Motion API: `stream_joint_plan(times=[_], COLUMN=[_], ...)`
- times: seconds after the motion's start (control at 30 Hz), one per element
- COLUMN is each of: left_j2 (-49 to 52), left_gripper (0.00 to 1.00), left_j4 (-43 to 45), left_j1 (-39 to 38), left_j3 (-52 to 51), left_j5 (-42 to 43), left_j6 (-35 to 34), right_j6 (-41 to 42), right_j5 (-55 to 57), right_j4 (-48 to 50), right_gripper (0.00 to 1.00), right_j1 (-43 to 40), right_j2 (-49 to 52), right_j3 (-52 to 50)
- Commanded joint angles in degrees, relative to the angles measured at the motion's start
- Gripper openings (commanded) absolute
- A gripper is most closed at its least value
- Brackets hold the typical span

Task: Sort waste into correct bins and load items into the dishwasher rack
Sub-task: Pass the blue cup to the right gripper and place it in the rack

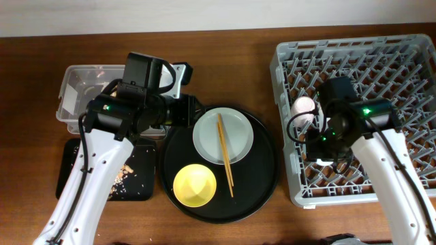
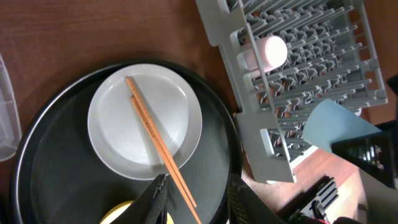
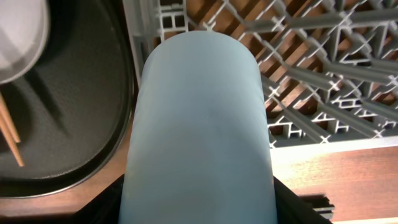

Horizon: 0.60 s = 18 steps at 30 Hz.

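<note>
Pale blue plastic fills the right wrist view: the small blue cup [image 3: 198, 124] is clamped in the right gripper [image 3: 198, 205], its long axis running straight away from the wrist. Under and beyond it lies the dishwasher rack [image 3: 323, 74], so I judge that the coming move is mainly a lowering of the cup between the upright pegs. In the overhead view the right gripper [image 1: 325, 139] hangs over the left part of the rack [image 1: 286, 122], just beside the small pink cup [image 1: 304, 107], which already stands inside upside down.

The left gripper [image 2: 196, 199] has its fingers apart and holds nothing. The wooden chopsticks [image 2: 158, 146] lie directly ahead of it, across the grey-green plate [image 2: 112, 124] on the round black tray [image 2: 62, 180], their long axis diagonal. The left arm is clearly the nearer one to them. The yellow bowl [image 1: 195, 186] sits on the same tray.

Farther left, crumbs lie on the flat black tray [image 1: 71, 153], and the clear tub [image 1: 75, 88] stands behind it. I can read no writing or brand anywhere.
</note>
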Motion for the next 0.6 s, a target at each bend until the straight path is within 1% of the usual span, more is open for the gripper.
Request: stream_joint_plan(times=[0.0,0.13,0.23,0.33,0.57], left_j2=[-0.17,-0.17,-0.17,-0.17,-0.17], left_gripper=[0.31,0.31,0.31,0.31,0.31], left_j4=[-0.74,-0.96,-1.18,-1.18,-1.18], left_j1=[0.24,0.24,0.24,0.24,0.24], left_j3=[0.31,0.31,0.31,0.31,0.31], left_j5=[-0.48,-1.51,-1.49,-1.49,-1.49], left_j6=[0.79,0.79,0.79,0.79,0.76], right_j6=[0.87,0.87,0.90,2.14,2.14], right_j5=[1.36,1.38,1.64,4.98,4.70], right_j4=[2.60,5.73,5.73,5.75,5.55], right_gripper=[0.48,0.48,0.48,0.48,0.49], right_j1=[0.04,0.04,0.04,0.04,0.04], right_j2=[0.42,0.44,0.44,0.44,0.44], right_j3=[-3.54,-6.62,-6.71,-7.69,-8.02])
